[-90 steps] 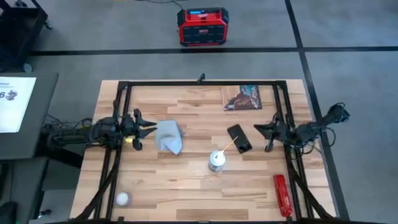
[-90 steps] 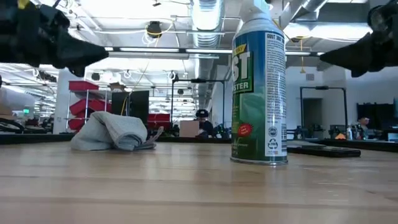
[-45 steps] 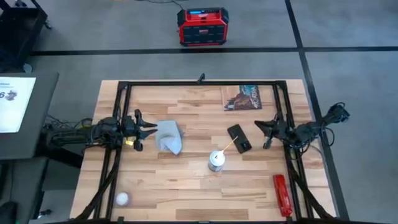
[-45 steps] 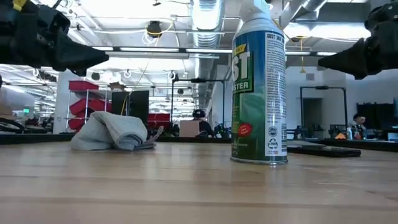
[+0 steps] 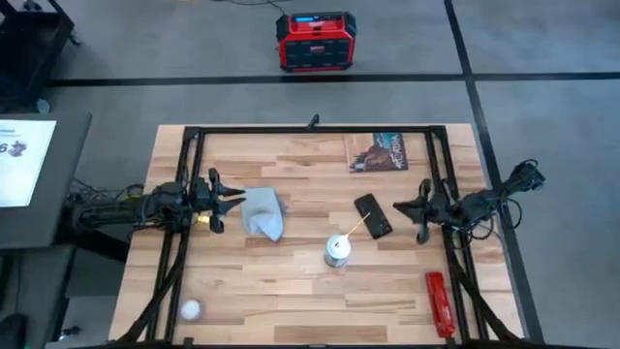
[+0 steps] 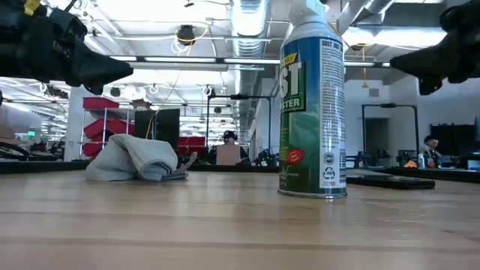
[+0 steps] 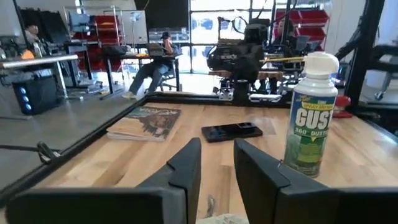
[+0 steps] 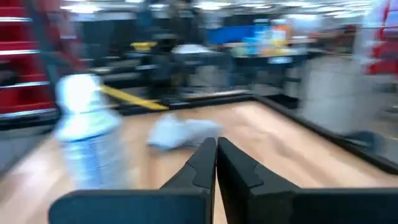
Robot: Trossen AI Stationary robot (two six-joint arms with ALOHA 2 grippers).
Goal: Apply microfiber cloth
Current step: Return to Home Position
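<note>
Left end effector (image 5: pixel 232 202) hovers at the desk's (image 5: pixel 291 291) 9 o'clock side, fingers parted and empty, tips just beside the microfiber cloth (image 5: pixel 264 211), which lies crumpled on the wood, released. Right end effector (image 5: pixel 405 207) sits over at 3 o'clock, fingers clenched on nothing, close to the black cellphone (image 5: pixel 373 215) lying flat. Here's the danger as I see it: if the left arm pulls away low, a fingertip could snag a fold and drag the cloth along. On the other side, a careless swing could nudge the phone or clip the thin straw of the dust spray can (image 5: pixel 336 250), and that tall can at 6 o'clock from the desk's centre looks easy to topple. Counting up: one cloth, one cellphone, one spray can, one booklet (image 5: pixel 377 152) towards 1 o'clock, one red object (image 5: pixel 438 302) at 4 o'clock, one small white ball (image 5: pixel 190 310) at 7 o'clock, two arms.
</note>
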